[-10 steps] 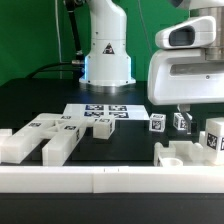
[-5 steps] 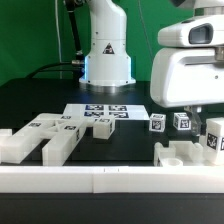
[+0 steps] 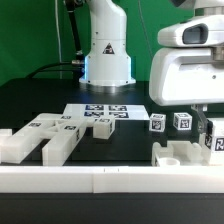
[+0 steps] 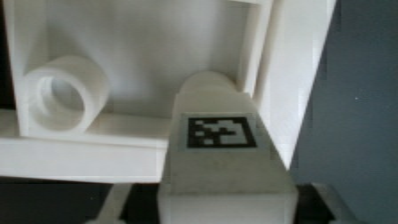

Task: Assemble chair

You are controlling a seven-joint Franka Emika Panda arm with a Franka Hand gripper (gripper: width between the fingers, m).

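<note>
End effector [image 3: 207, 133] low at the exterior view's right, just above the table [image 3: 130, 138]. Its jaws are pressed against both sides of an upright tagged chair piece [image 4: 221, 160]. Just beyond it is a slotted chair block [image 4: 125, 60] with a round ring inside. Other chair parts [image 3: 45, 138] lie well apart at the exterior view's left, with the marker board [image 3: 97, 112] farther back between them.

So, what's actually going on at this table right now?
The robot arm's tool is down at the exterior view's right and looks closed on an upright tagged piece of the chair. The other chair parts lie loose on the table: larger slotted pieces on the exterior view's left, small tagged blocks nearer the middle. No chair shape is visible yet.
</note>
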